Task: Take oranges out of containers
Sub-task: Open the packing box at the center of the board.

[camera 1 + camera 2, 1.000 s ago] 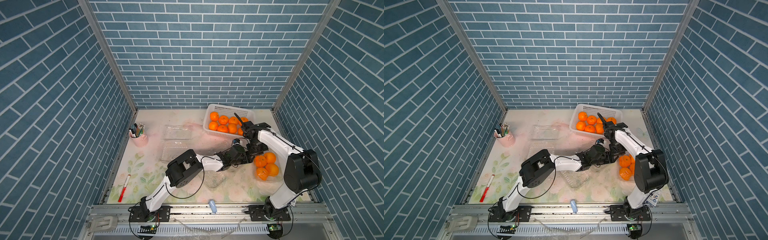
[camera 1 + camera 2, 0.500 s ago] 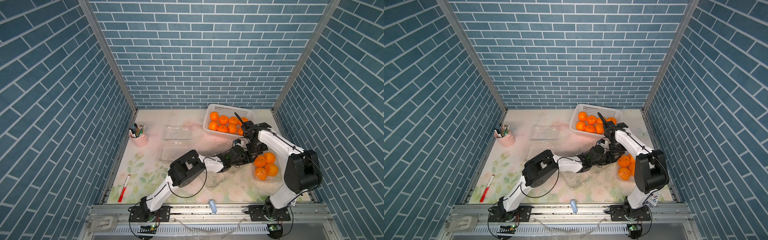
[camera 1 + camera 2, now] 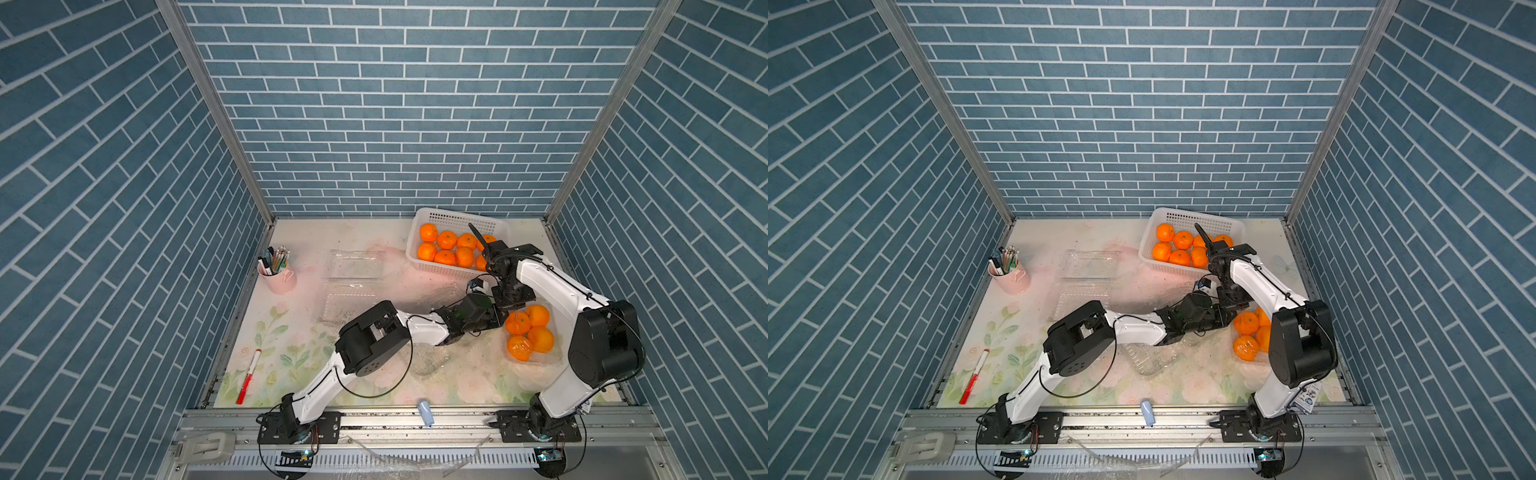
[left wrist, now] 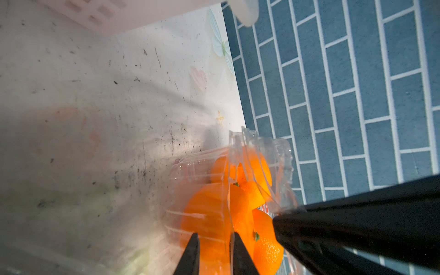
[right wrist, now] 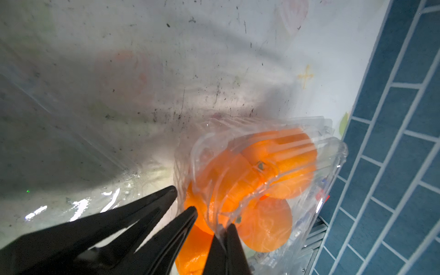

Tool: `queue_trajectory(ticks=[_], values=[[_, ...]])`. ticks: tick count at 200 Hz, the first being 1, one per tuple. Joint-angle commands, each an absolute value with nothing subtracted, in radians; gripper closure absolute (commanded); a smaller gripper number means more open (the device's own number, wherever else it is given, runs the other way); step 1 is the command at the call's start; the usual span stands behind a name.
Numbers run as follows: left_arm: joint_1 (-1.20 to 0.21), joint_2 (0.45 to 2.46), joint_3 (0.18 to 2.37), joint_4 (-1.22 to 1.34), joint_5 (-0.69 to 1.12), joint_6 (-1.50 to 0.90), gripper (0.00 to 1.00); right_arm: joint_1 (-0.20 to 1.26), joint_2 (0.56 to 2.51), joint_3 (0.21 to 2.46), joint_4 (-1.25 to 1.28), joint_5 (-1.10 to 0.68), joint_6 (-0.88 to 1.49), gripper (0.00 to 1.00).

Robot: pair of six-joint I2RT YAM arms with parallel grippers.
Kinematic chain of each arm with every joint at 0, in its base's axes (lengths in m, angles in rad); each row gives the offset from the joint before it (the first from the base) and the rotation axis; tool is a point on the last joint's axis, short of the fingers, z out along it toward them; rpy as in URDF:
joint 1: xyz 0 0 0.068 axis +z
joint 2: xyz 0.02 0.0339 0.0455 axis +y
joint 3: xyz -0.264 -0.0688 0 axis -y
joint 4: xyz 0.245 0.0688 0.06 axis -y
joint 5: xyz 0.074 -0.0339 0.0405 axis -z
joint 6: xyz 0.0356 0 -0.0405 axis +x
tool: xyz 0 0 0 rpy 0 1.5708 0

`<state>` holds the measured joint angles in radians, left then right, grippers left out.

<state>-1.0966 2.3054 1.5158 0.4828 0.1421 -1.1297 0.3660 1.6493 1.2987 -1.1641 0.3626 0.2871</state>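
Nearest you, a red marker [image 3: 249, 376] lies by the table's front left corner. An empty clear container [image 3: 428, 359] lies open under your left forearm, toward the front edge.

Behind it, close to the right edge, is the full container [image 5: 333, 152] with four oranges [image 3: 539, 338] inside. Both arms meet at the side of it that faces the table's middle. Your left gripper [image 4: 215, 235] has its fingers [image 4: 190, 252] drawn in to a narrow gap, and the container's thin plastic edge runs between them. Your right gripper [image 5: 223, 232] comes down from above, and its fingers pinch the clear rim. The lid looks partly lifted, though the blur leaves that unsure.

Farther back, near the middle of the table, a second empty container [image 3: 353, 266] lies open. A pink cup [image 3: 282, 280] of pens stands at the left edge. In the far right corner, a white basket [image 3: 457, 216] holds more oranges [image 3: 445, 240].
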Motion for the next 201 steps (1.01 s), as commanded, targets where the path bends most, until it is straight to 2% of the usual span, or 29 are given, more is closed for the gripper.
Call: queue_trajectory(ticks=[1, 52, 93, 161, 179, 201], values=[[-1.099, 2.283, 1.522, 0.434, 0.118, -1.106, 0.83, 0.371, 1.604, 1.322, -1.218, 0.397, 0.287, 1.00], [-1.099, 2.281, 1.525, 0.407, 0.100, -1.074, 1.00, 0.371, 1.573, 1.336, -1.264, 0.447, 0.284, 1.00], [-1.099, 2.278, 1.523, 0.402, 0.093, -1.071, 1.00, 0.370, 1.560, 1.345, -1.284, 0.467, 0.278, 1.00], [-1.098, 2.238, 1.493, 0.398, 0.060, -1.040, 1.00, 0.305, 1.576, 1.410, -1.348, 0.693, 0.250, 1.00], [-1.099, 2.241, 1.494, 0.398, 0.060, -1.041, 1.00, 0.276, 1.578, 1.426, -1.360, 0.738, 0.256, 0.89], [-1.098, 2.240, 1.494, 0.397, 0.058, -1.039, 1.00, 0.237, 1.580, 1.435, -1.363, 0.788, 0.270, 0.64]])
